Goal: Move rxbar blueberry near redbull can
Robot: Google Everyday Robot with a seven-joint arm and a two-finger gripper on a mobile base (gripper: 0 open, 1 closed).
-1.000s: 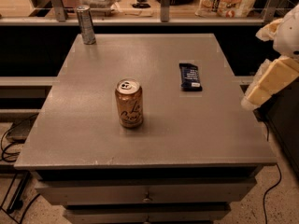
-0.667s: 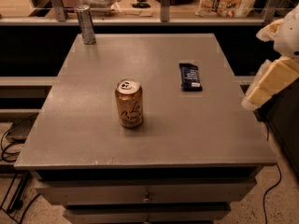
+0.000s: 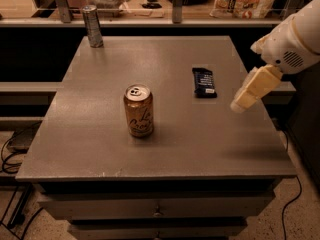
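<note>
Since the earlier frame, the white arm had swung leftward, carrying the cream, blocky gripper (image 3: 245, 96) in over the table's right edge, just right of the rxbar blueberry (image 3: 204, 82). The gripper was open. The bar's flat, dark navy wrapper lay right of centre on the matte grey table (image 3: 200, 149). The slim, silvery redbull can (image 3: 92, 26) stood upright at upper left, well apart. A squat gold can (image 3: 138, 111) stood at centre.
</note>
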